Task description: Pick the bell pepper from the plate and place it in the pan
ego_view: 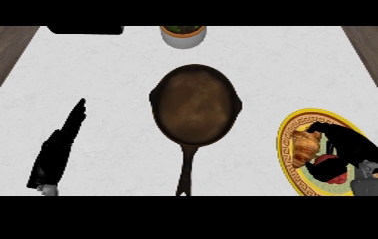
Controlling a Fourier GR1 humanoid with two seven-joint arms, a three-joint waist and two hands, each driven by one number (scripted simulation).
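A dark brown pan (196,104) lies in the middle of the white counter, its handle pointing toward the lower edge; nothing is in it. At the right stands a yellow-rimmed patterned plate (289,133) with a croissant (304,144) on its left part. The red bell pepper (329,164) sits on the plate, mostly hidden under my right hand (347,148), whose fingers and thumb are curled round it. My left hand (59,148) rests at the lower left, fingers straight and pointing up, holding nothing.
A white pot with green leaves (183,35) stands at the counter's far edge behind the pan. A black object (86,30) lies at the far left. Brown wood strips border the counter on both sides.
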